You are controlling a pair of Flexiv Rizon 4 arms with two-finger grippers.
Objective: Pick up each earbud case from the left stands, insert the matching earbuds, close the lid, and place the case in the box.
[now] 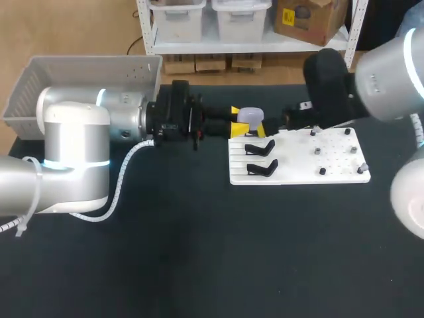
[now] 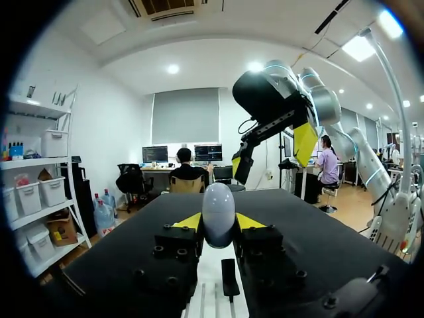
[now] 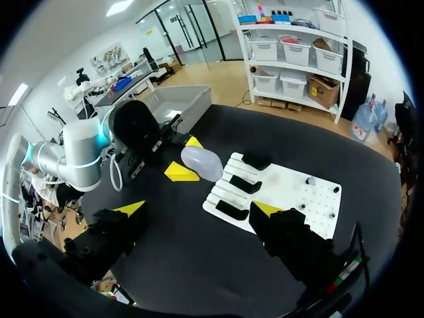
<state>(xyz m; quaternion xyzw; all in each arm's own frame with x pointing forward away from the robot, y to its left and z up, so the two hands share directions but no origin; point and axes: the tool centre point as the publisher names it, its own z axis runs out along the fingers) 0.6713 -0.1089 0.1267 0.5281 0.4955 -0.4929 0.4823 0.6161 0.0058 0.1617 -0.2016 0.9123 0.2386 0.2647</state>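
My left gripper [image 1: 246, 122] is shut on a pale lavender earbud case [image 1: 250, 116], holding it by its sides just over the left end of the white board [image 1: 298, 173]. In the left wrist view the case [image 2: 218, 213] stands upright between the yellow tips, lid closed. Three black stands [image 1: 260, 147] [image 1: 262, 167] on the board are bare. Small earbuds [image 1: 317, 151] sit on pegs at the board's right part. My right gripper [image 1: 295, 119] hangs open above the board's far edge, beyond the case, holding nothing; its spread tips [image 3: 199, 209] frame the board from above.
A grey plastic box [image 1: 79, 79] stands at the table's far left, behind my left arm. The black tabletop [image 1: 199, 252] stretches in front of the board. My right arm's elbow [image 1: 411, 192] sits at the right edge.
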